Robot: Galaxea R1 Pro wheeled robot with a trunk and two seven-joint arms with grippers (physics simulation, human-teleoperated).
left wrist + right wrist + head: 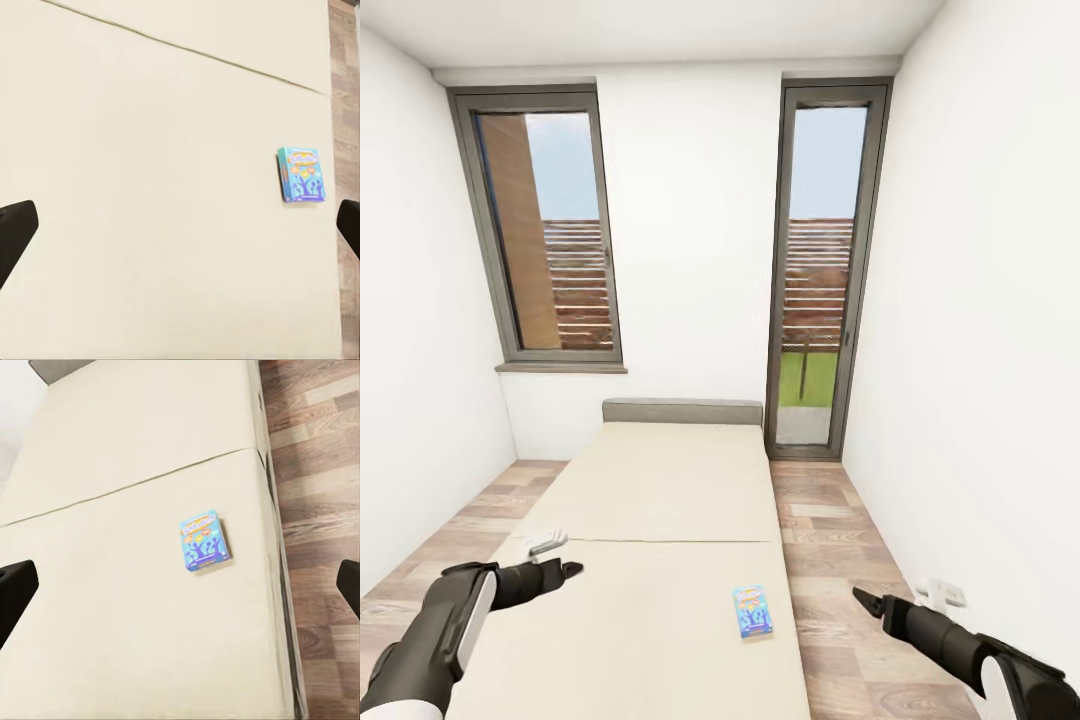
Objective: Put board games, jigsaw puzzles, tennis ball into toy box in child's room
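Observation:
A light blue board game (753,611) with an orange logo lies flat on the near mattress of the beige bed (660,480), close to its right edge. It also appears in the left wrist view (301,174) and the right wrist view (204,541). A small pale flat thing (545,541) at the bed's left edge is part of my left arm, at its wrist. My left gripper (565,570) hovers open over the bed's left side, its dark fingers (15,229) spread wide. Over the floor to the right of the bed, my right gripper (863,598) is open too, fingers (15,589) apart. Both are empty.
The narrow room has white walls close on both sides and wood-plank floor strips (830,540) beside the bed. A grey headboard (682,411) backs onto the far wall between a window (545,230) and a tall glazed door (822,270). The white thing low on the right is part of my right arm, at its wrist.

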